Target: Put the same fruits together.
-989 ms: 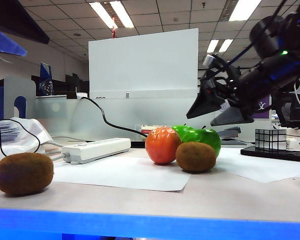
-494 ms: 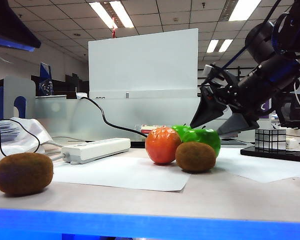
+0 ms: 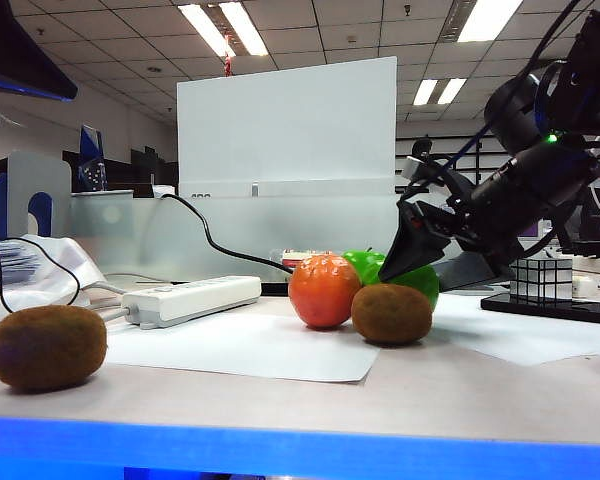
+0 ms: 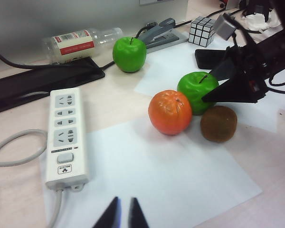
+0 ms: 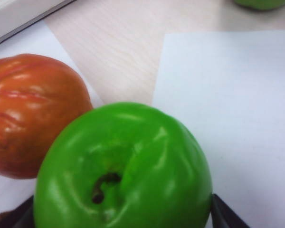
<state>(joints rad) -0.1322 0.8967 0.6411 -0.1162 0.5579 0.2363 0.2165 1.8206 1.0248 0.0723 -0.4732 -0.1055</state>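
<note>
Right gripper (image 4: 217,85) is down at the fruit cluster, fingers wide, one on each side of the near green apple (image 4: 196,91); in the right wrist view the apple (image 5: 123,166) fills the gap and the dark fingertips (image 5: 226,214) show just at its flanks. Can't tell if they touch it. Not closed on it.

Orange-red fruit (image 4: 170,112) sits touching that apple on the side away from the fingers. A kiwi (image 4: 219,124) lies just beside the apple, below the near finger. Second green apple (image 4: 129,54) is well apart, by the stapler (image 4: 160,33) and a lying bottle (image 4: 80,41). Second kiwi (image 3: 47,346) sits alone, far from both grippers.

Left gripper (image 4: 122,214) hangs over the white paper (image 4: 161,180), fingers narrow with only a thin slit between, nothing held. Power strip (image 4: 66,135) lies beside it, fruit cluster well ahead of the tips.
</note>
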